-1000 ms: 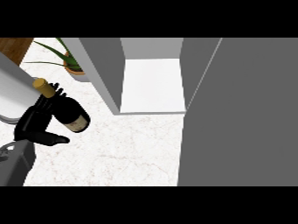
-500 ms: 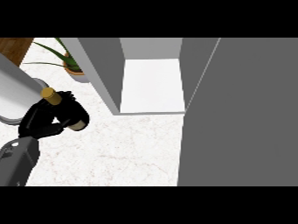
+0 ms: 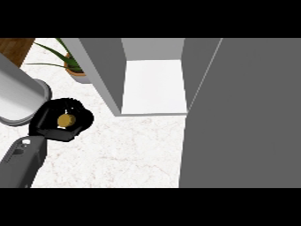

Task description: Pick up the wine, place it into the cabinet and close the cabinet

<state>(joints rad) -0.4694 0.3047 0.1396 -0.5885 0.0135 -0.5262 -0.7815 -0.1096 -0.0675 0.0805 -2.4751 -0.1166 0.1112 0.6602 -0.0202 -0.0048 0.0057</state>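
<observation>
Since the earlier frames the wine bottle [image 3: 66, 120] has swung from a slant to end-on: only its round tan top shows now, ringed by black fingers, where before the dark body and neck lay tilted toward lower right. Hand and bottle sit a little further right than a second ago.

Left hand [image 3: 56, 122], left of centre: fingers and thumb curled all round the bottle, hiding its body. Grey forearm runs down from the hand to the lower left corner, slightly slanted.

Right hand: nowhere in frame.

Edges and room:
- White cylinder [image 3: 10, 92] enters from the upper left edge; its flanged end lies just beside the hand's upper left side. Touching or not, cannot tell.
- Potted plant [image 3: 73, 70] in the upper part of the frame, above the hand, close against the cabinet's left wall.
- Cabinet [image 3: 107, 75]: grey left wall drops from the top of the frame, its lower corner to the right of the hand. White interior floor [image 3: 154, 86] is open to view between that wall and the door.
- Cabinet door [image 3: 250, 123] stands open, a broad grey slab filling the right of the frame from top to bottom.
- Marble counter [image 3: 126, 154] lies bare between hand and door, and below the cabinet's front lip.
- Brown wood strip at the far upper left, beyond the counter's edge.
</observation>
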